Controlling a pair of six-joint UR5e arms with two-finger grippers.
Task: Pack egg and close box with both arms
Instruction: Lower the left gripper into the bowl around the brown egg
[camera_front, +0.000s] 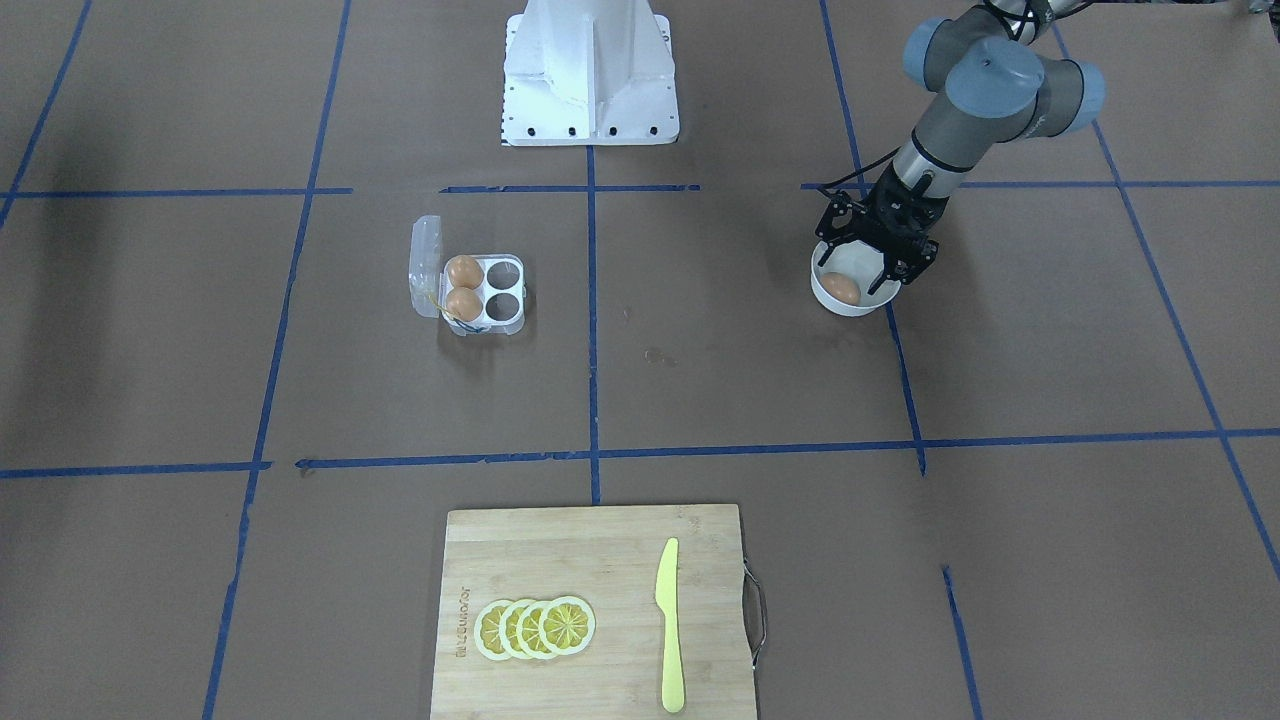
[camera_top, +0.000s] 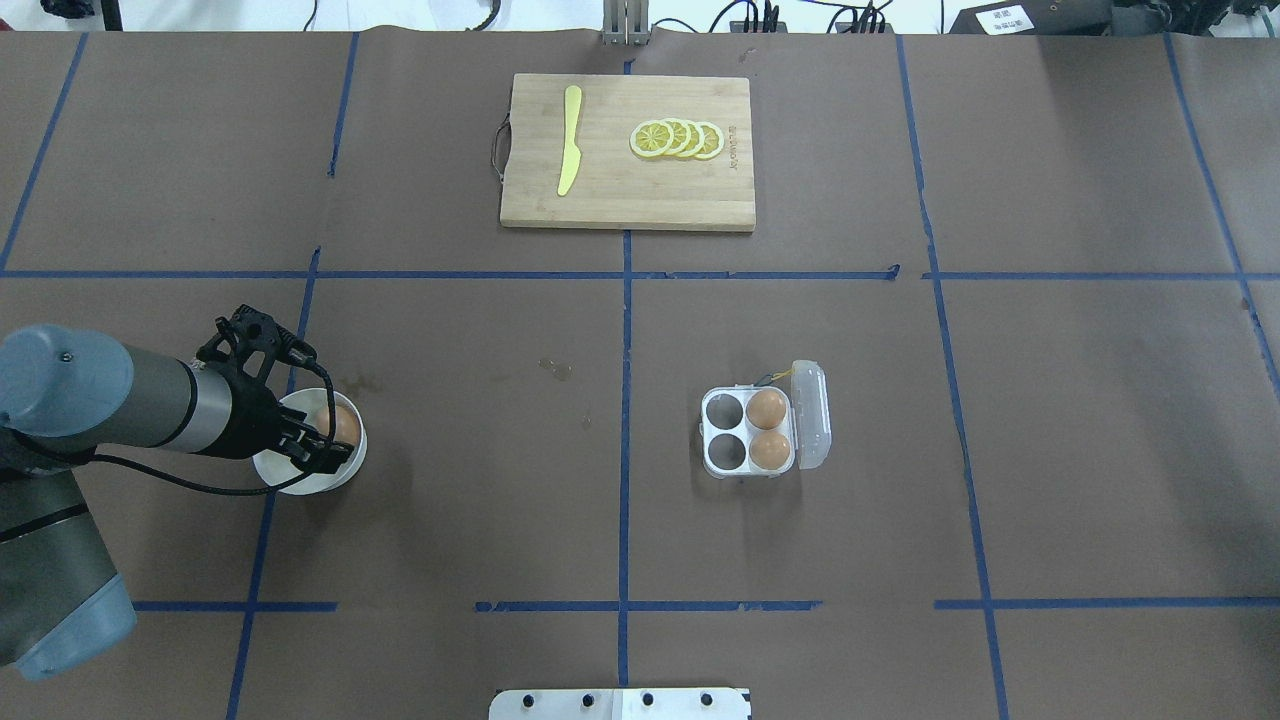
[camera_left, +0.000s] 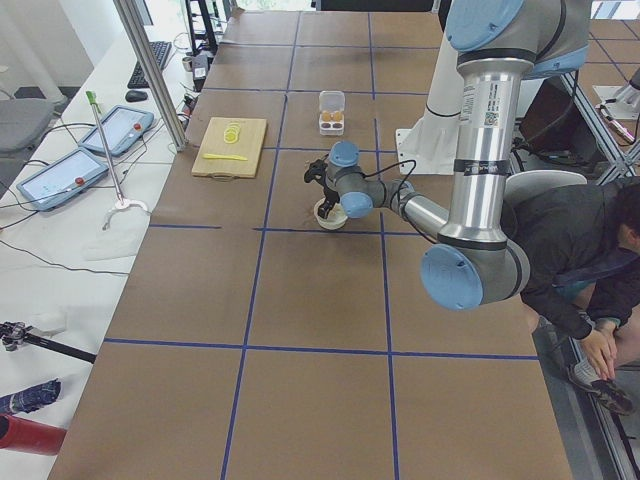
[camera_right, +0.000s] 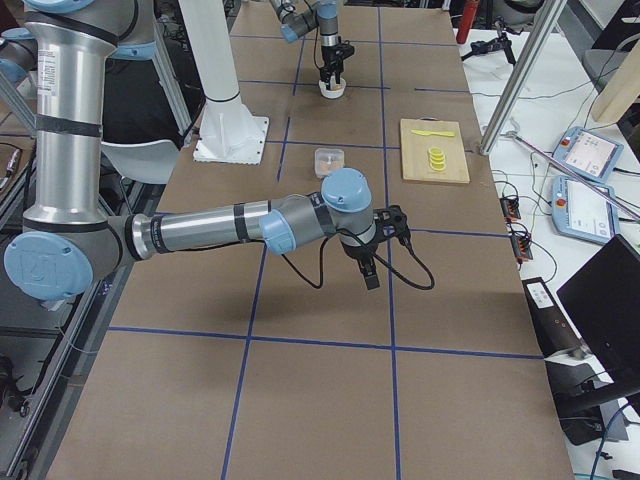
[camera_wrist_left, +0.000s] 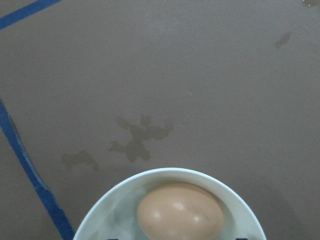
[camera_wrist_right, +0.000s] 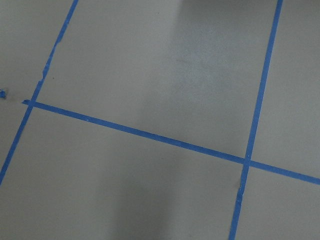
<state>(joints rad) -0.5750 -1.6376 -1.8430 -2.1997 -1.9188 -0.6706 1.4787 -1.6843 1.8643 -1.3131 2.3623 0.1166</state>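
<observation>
The egg (camera_front: 841, 290) lies in a round white bowl (camera_front: 868, 306); it also shows in the left wrist view (camera_wrist_left: 180, 212). My left gripper (camera_front: 858, 272) hangs open right over the bowl, its fingers on either side of the egg and not closed on it. The clear box (camera_front: 500, 296) stands open with its lid (camera_front: 426, 265) folded back. It holds two brown eggs (camera_front: 463, 270) (camera_front: 463, 303), and two cells are empty. My right gripper (camera_right: 370, 272) shows only in the exterior right view, above bare table far from the box; it is open.
A wooden cutting board (camera_front: 600, 560) with lemon slices (camera_front: 535, 627) and a yellow knife (camera_front: 669, 625) lies at the table's operator side. The white pedestal (camera_front: 590, 75) stands at the robot's side. A person (camera_left: 590, 260) bends down beside the table.
</observation>
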